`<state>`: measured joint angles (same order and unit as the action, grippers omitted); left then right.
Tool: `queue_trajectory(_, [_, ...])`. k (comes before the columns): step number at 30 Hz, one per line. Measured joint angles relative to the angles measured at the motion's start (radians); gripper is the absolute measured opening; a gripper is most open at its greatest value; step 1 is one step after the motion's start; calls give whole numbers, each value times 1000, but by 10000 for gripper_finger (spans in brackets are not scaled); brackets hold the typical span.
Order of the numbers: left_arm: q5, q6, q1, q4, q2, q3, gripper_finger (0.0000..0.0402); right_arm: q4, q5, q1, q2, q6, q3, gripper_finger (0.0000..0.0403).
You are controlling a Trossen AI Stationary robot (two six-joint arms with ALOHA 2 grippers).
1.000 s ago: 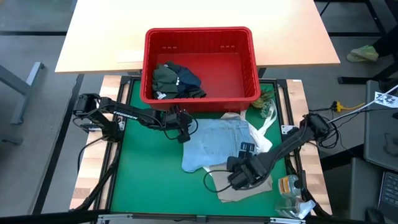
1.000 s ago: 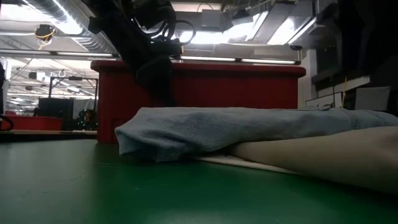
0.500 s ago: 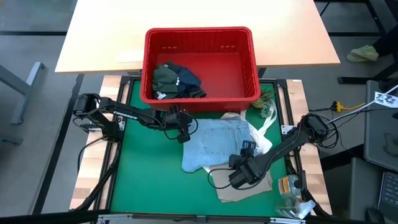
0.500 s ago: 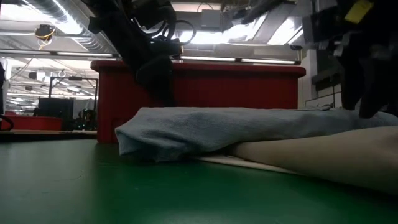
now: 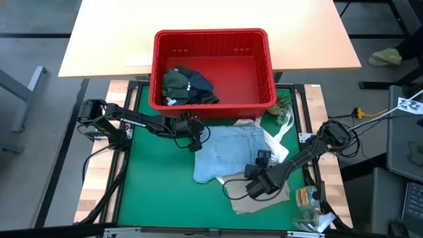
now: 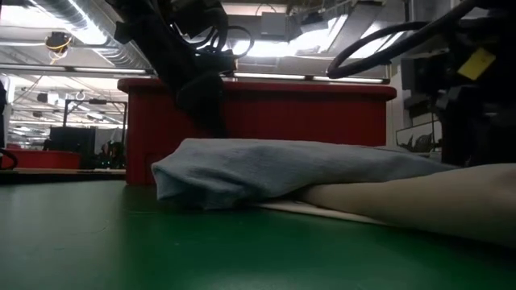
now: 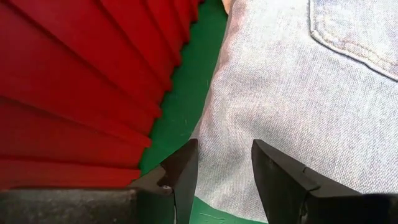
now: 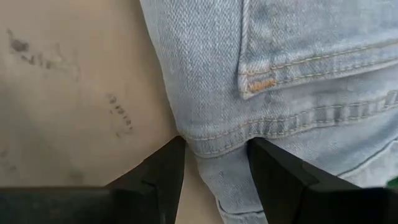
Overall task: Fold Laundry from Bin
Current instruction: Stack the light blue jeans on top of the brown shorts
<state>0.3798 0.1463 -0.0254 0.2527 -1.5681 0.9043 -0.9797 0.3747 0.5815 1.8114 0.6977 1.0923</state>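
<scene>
Since a second ago the right gripper (image 5: 261, 187) has come down onto the garments, while the left gripper (image 5: 193, 141) has not shifted. Light blue denim (image 5: 228, 153), washed pale with orange-stitched seams and a patch pocket, lies spread on the green mat (image 5: 158, 192) just in front of the red bin (image 5: 211, 39), partly overlapping a beige garment (image 5: 264, 201) that sticks out beneath it toward the front. The right gripper's fingers (image 8: 163, 171) stand spread, straddling a hemmed denim edge where it meets the beige cloth, not pinching it. The left gripper's fingers (image 7: 186, 171) are also spread, on either side of the denim's rear left edge beside the bin's ribbed wall. Inside the bin, at its left end, sits a bundle of a dark olive-green garment (image 5: 176, 80) and a navy one (image 5: 198, 82). White cloth (image 5: 277, 142) shows at the denim's right side. The mat covers a counter with pale wooden margins, and a light wooden tabletop (image 5: 205, 16) lies behind the bin. From the low view the room beyond shows ceiling ducts and strip lights.
</scene>
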Motion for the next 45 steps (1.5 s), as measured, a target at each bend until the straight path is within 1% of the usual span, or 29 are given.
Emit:
queue_trajectory(2, [0,-5,0,0,0,0,144,14,3,-4,0,2,-6,175])
queue_trajectory(4, [0,-27,1,0,0,0,144,25,6,-8,0,2,-6,165])
queue_trajectory(8, [1,-54,15,14,0,11,144,45,11,-15,1,2,-6,124])
queue_trajectory(13, [-1,-103,50,93,0,95,144,87,11,-21,2,1,-7,63])
queue_trajectory(17, [-3,-105,94,179,0,172,144,111,12,-20,2,1,-7,33])
queue_trajectory(20, [-47,-91,138,231,0,206,144,113,10,-20,4,1,1,30])
queue_trajectory(25, [-194,9,231,244,0,211,144,121,-10,-21,7,1,38,35])
queue_trajectory(27, [-223,49,272,249,0,211,144,123,-16,-21,8,1,56,32])
queue_trajectory(30, [-225,119,333,255,0,211,144,123,-21,-21,8,0,82,29])
queue_trajectory(33, [-223,158,395,264,0,211,144,124,-38,-21,8,0,101,30])
queue_trajectory(35, [-192,168,432,275,-7,211,145,126,-48,-21,8,1,105,32])
queue_trajectory(37, [-137,199,464,289,-19,211,153,129,-57,-21,8,0,105,33])
queue_trajectory(40, [-92,249,487,285,-48,211,180,131,-62,-20,8,0,106,31])
queue_trajectory(45, [-82,269,506,282,-117,211,239,134,-75,-20,8,0,106,32])
